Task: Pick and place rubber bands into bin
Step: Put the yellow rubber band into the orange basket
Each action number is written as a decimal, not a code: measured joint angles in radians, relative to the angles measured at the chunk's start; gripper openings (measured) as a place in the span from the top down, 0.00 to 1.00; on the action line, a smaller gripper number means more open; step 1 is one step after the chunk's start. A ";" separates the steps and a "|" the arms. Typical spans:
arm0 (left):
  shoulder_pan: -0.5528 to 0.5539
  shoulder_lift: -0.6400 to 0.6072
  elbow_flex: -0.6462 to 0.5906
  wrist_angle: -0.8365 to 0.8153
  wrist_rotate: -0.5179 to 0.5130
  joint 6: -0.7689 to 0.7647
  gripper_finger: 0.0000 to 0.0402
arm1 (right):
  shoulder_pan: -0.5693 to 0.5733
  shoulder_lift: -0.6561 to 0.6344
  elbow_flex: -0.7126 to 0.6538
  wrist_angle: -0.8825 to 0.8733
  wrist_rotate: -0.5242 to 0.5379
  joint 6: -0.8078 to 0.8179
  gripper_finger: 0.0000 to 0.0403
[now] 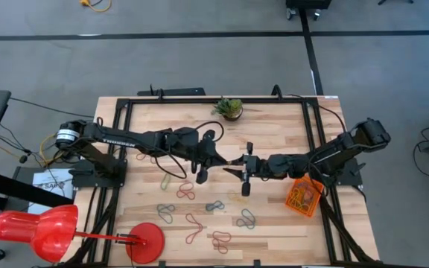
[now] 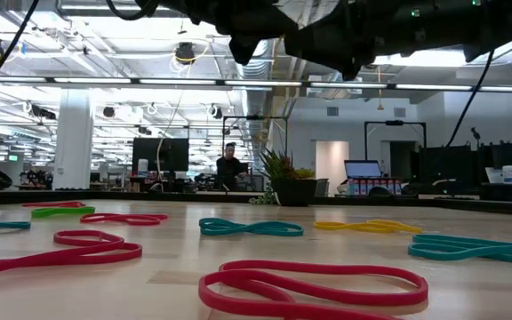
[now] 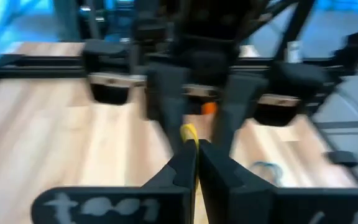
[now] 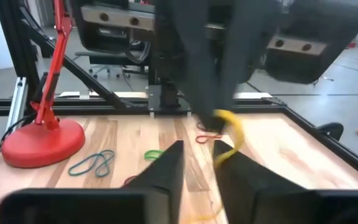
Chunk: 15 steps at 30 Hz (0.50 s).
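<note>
Both arms meet above the table's middle. My left gripper (image 1: 234, 165) (image 3: 196, 163) is shut on a yellow rubber band (image 3: 188, 132) (image 4: 230, 127). My right gripper (image 1: 246, 168) (image 4: 199, 155) faces it, open, with its fingers on either side of the left fingertips and the band. Several other rubber bands in red, green, yellow and grey-blue lie flat on the near half of the table (image 1: 214, 206) (image 2: 250, 228). The orange bin (image 1: 304, 195) sits on the table beside the right arm, at the right. My left gripper pinches the yellow band's loop (image 3: 189, 138) between its two fingertips, coming level from the table's left. The band is lifted clear of the table. Its free part droops slack beyond the fingertips (image 4: 227, 148).
A small potted plant (image 1: 231, 108) stands at the far edge. A red lamp's round base (image 1: 146, 242) (image 4: 42, 142) sits at the near left. Black frame rails (image 1: 315, 126) border the table. Bare wood lies under the grippers.
</note>
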 joint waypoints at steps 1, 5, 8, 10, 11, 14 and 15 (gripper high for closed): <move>0.000 0.000 0.000 -0.006 -0.029 0.007 1.00 | 0.000 0.000 0.000 -0.002 0.000 0.000 0.86; 0.001 0.000 0.000 -0.041 -0.105 0.016 1.00 | 0.000 0.000 0.000 -0.022 0.001 0.000 0.98; 0.001 0.000 0.000 -0.076 -0.158 0.017 1.00 | 0.000 0.000 0.000 -0.036 0.003 0.000 0.97; 0.001 0.000 0.000 -0.092 -0.182 0.017 1.00 | -0.003 0.000 0.000 -0.043 0.013 0.000 0.98; 0.001 0.000 0.000 -0.098 -0.184 0.018 1.00 | -0.005 0.000 0.000 -0.053 0.023 0.000 0.99; 0.001 -0.001 0.000 -0.115 -0.161 0.018 1.00 | -0.010 0.000 -0.001 -0.093 0.069 0.017 0.99; 0.001 -0.001 0.000 -0.118 -0.152 0.021 1.00 | -0.014 0.000 -0.001 -0.106 0.090 0.036 0.99</move>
